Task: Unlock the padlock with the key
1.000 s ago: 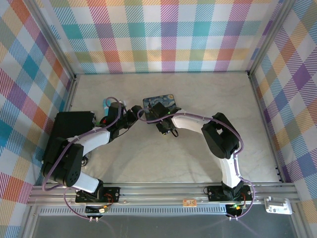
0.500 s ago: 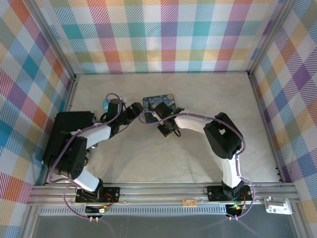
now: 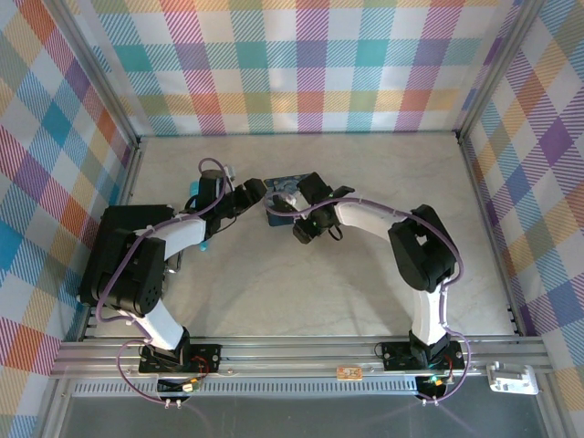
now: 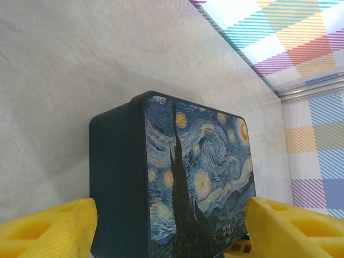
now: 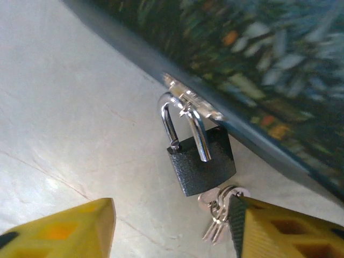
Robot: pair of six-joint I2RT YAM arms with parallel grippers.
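Both arms have stayed near the painted tin over the last second, one on either side, which puts the work within reach. The left gripper point(image 4: 172, 210) stands with its jaws spread wide, one finger off each side of the tin and not yet clamping it. The right gripper point(image 5: 172, 215) is also spread and holds nothing, looking down at the padlock point(image 5: 201, 158), which hangs by its shackle point(image 5: 167, 121) from the hasp point(image 5: 191, 105) on the tin's edge. The lock has a small black textured body, and one leg of the bright shackle seems to sit just above it, though I cannot tell whether it is released. The key point(image 5: 217, 212) lies at the body's underside, just beside the right finger
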